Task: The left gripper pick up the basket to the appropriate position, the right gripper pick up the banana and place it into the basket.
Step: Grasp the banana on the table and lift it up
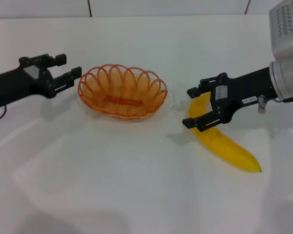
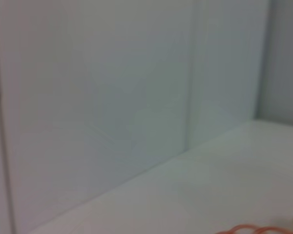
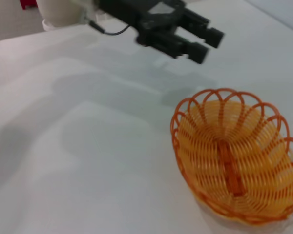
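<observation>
Open table [image 1: 112,185] around basket [image 1: 122,90]

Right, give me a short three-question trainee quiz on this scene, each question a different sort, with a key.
1. True or false: the banana lies inside the basket.
2. Which gripper has its open fingers above the banana? A) left gripper B) right gripper
3. Fill in: the basket holds ____ fruit.

Key: 1 false, it lies on the table to the basket's right; 2 B; 3 no.
</observation>
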Controlling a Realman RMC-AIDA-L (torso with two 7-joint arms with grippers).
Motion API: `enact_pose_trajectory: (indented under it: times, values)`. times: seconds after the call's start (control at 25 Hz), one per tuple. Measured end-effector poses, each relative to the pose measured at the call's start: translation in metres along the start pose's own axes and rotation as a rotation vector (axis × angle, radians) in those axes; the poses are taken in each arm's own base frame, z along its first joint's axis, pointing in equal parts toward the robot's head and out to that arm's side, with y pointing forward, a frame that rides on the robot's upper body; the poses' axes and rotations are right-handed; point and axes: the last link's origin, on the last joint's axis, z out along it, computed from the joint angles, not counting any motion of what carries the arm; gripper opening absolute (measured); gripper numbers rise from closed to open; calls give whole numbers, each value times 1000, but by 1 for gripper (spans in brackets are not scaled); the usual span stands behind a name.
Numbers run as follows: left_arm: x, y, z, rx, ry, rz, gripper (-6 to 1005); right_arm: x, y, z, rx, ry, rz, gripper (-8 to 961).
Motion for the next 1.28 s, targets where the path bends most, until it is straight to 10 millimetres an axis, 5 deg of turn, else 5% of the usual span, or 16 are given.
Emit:
enact_pose_trajectory:
  times: [0.2, 0.48, 0.92, 1.28]
  values:
    - [-4, 15, -23, -78, 56, 45, 551, -2, -1, -1, 7, -13, 3, 880]
    - [-37, 35, -47, -124, -13, 25, 551, -10, -5, -2, 45, -62, 24, 880]
    - [-46, 32, -51, -77, -35, 12, 551, -35, 20, -20, 207, 134, 45, 879]
    - [-50, 32, -48, -68, -52, -1, 551, -33, 47, -9, 207, 342, 132, 879]
